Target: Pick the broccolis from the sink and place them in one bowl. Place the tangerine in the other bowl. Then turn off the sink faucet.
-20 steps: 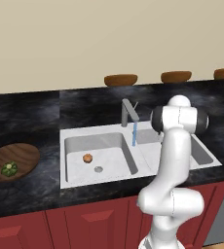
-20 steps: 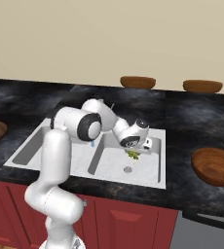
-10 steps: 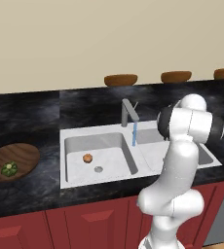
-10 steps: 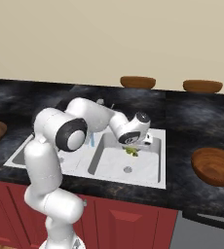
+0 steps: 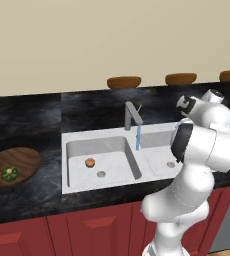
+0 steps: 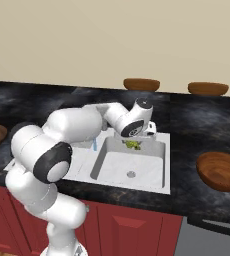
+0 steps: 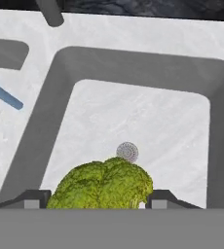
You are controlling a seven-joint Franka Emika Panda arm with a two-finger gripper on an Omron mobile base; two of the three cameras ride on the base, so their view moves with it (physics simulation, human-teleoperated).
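White arm [image 6: 82, 125] of glossy rounded segments, dark grey bands at its joints, small dark fingertips [image 7: 33, 199].

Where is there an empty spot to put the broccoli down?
The big brown bowl right of the sink looks bare. The left bowl already holds one broccoli, with room beside it. The left basin has the tangerine. The gripper holds a floret.
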